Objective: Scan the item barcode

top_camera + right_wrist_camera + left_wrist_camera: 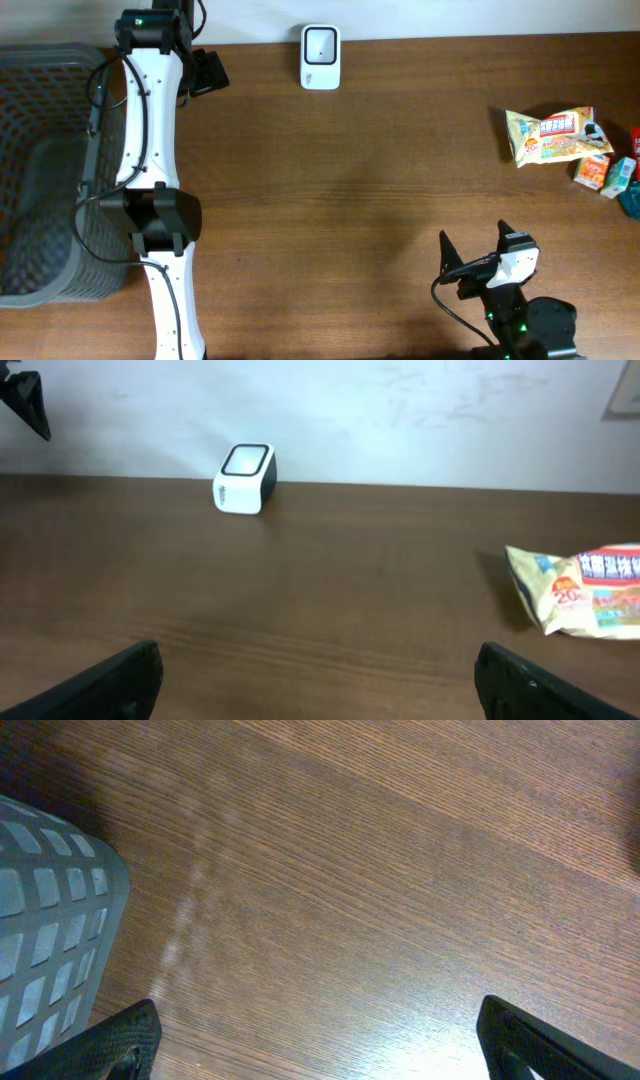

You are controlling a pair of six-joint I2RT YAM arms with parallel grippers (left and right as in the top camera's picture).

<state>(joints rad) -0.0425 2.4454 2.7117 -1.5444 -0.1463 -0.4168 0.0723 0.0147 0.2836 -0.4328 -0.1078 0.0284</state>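
Note:
A white barcode scanner (320,57) with a dark window stands at the table's far edge; the right wrist view shows the scanner (245,478) far ahead on the left. A yellow snack bag (552,136) lies at the right, and part of this snack bag (585,590) shows in the right wrist view. No barcode shows on it. My right gripper (474,242) is open near the front edge, well short of the bag, with only bare wood between its fingers (110,678). My left gripper (210,72) is open at the far left beside the basket, holding nothing.
A grey mesh basket (40,170) fills the left side, and a corner of that basket (50,920) shows in the left wrist view. Small cartons (592,170) and a teal pack (632,200) lie at the right edge. The left arm (150,150) stretches along the basket.

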